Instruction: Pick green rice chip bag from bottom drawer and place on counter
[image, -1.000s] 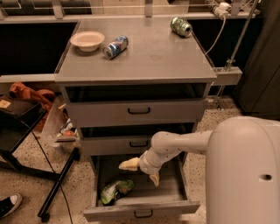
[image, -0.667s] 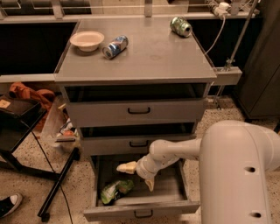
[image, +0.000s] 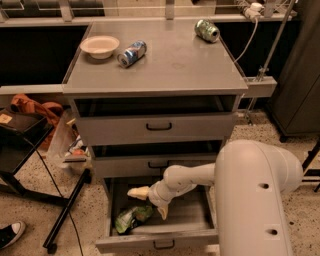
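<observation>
The green rice chip bag lies crumpled in the front left of the open bottom drawer. My gripper hangs inside that drawer, just above and to the right of the bag, with its two cream fingers spread apart, one pointing left and one pointing down. It holds nothing. The white arm reaches in from the right. The counter is the grey top of the cabinet.
On the counter stand a white bowl, a blue drinks can on its side and a green drinks can at the back right. The two upper drawers are closed. A black stand leg and clutter lie to the left.
The arm has shifted a little to the left and lower into the drawer, bringing the gripper nearer the bag. The bag has not moved.
</observation>
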